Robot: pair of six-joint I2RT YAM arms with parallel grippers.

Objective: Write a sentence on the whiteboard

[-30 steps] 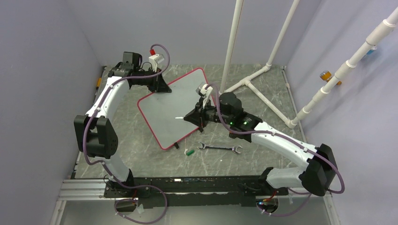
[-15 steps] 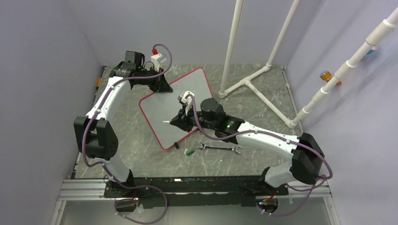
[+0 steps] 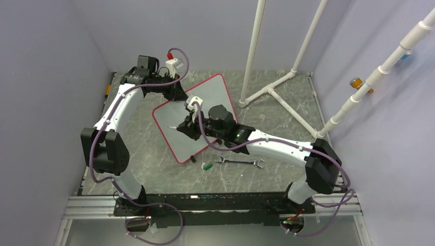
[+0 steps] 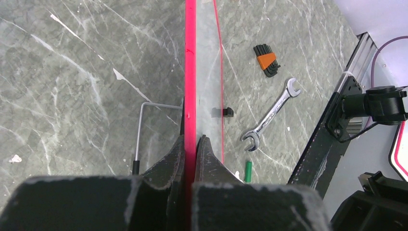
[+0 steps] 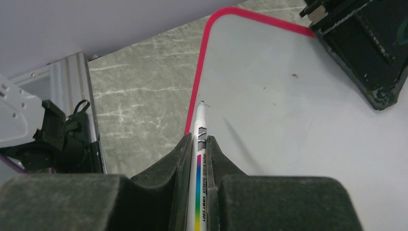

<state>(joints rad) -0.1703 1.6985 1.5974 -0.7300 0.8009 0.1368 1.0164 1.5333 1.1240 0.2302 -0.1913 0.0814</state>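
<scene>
The whiteboard (image 3: 213,92), white with a thin red frame, lies tilted on the grey marble table. My left gripper (image 3: 177,95) is shut on its far-left edge; the left wrist view shows the jaws (image 4: 191,139) pinching the red frame (image 4: 190,72). My right gripper (image 3: 187,128) is shut on a white marker (image 5: 199,125) with a rainbow stripe. The marker's uncapped tip (image 3: 172,126) points left, over the board's left part near the red edge (image 5: 195,101). The board surface (image 5: 298,120) looks blank; no sentence shows on it.
A steel wrench (image 3: 240,162) and a green marker cap (image 3: 206,166) lie in front of the board. A folding hex key set (image 4: 267,60) rests nearby. A white pipe frame (image 3: 272,89) stands at the back right.
My right arm has swung left over the board with the marker, from the board's middle to near its left edge. The left gripper and the board have stayed put.
</scene>
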